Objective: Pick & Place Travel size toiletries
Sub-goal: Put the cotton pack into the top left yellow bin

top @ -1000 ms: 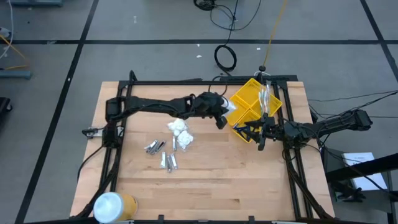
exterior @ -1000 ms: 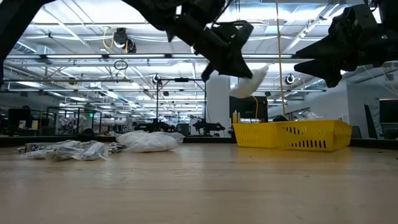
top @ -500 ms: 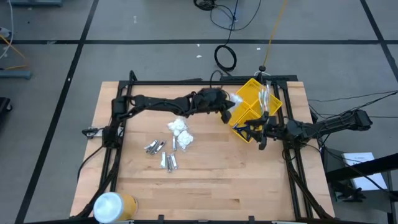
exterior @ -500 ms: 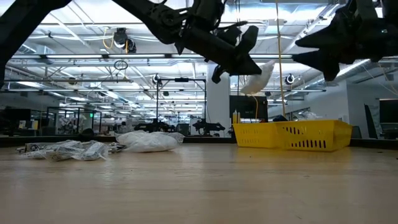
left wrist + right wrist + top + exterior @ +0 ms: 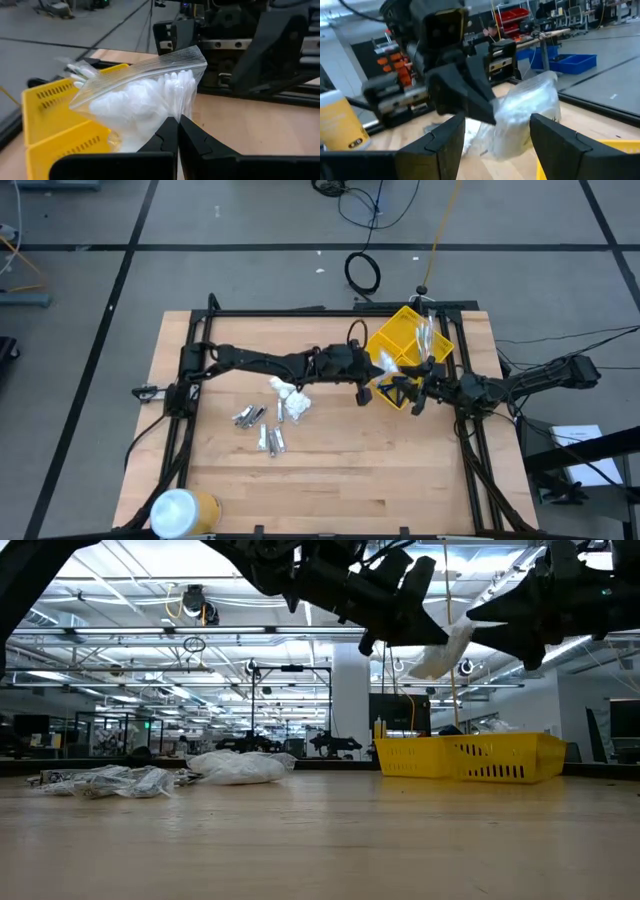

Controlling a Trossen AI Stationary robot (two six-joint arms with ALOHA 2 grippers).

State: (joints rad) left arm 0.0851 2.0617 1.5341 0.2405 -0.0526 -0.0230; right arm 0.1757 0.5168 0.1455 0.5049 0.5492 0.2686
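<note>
Carrying step, almost at its end. Left tool clamped on the lower edge of a clear packet full of white cotton swabs, held in the air just beside the yellow bin, near its corner toward the middle of the counter. In the low view, packet hanging high above the bin's rim, not touching it. Right tool with fingers apart, holding nothing, waiting level with the packet and close to it, at the bin's side toward the right arm.

More toiletries left on the counter, well apart from the bin: a heap of white packets and, near it, a group of small silvery tubes. Big white-and-yellow cylinder at the counter's near left corner, not involved.

Next move, as a judgement: to bring the packet a little further until fully over one compartment, to lower it below the rim, then to open the fingers. Soft bag likely to swing and to catch on the wall if released too early. Which compartment is intended, cannot tell. Possible contact between the two tools, so close; some care needed.
</note>
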